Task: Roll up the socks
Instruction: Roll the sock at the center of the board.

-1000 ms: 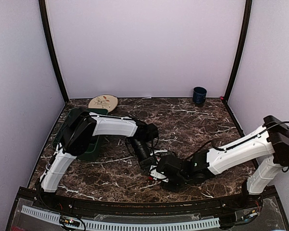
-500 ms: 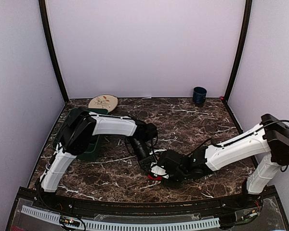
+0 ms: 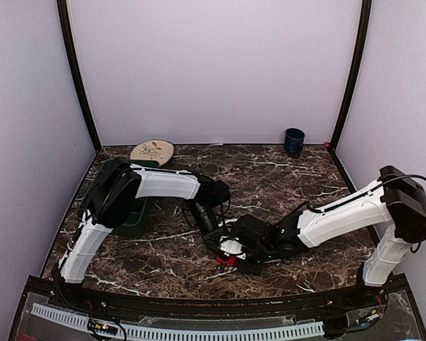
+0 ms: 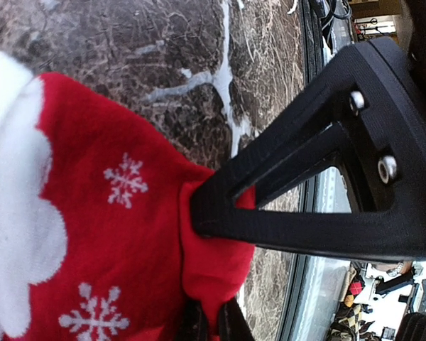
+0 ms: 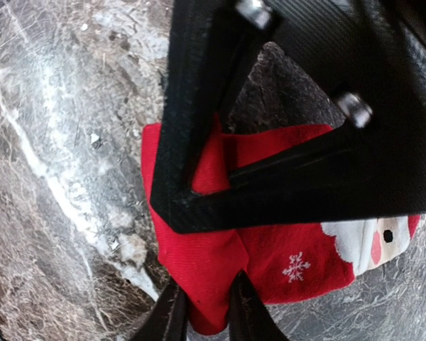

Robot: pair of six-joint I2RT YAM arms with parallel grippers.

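Left wrist: red sock in gripper

Marble table, red sock, blue cup, green bin, plate

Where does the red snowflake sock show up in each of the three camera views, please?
Top external: the red sock is a small red patch, low centre.
Left wrist: the red sock fills the left half, snowflakes showing.
Right wrist: the red sock runs from centre to lower right.
Shared landmark: the dark, white-veined marble table beneath it in every view.
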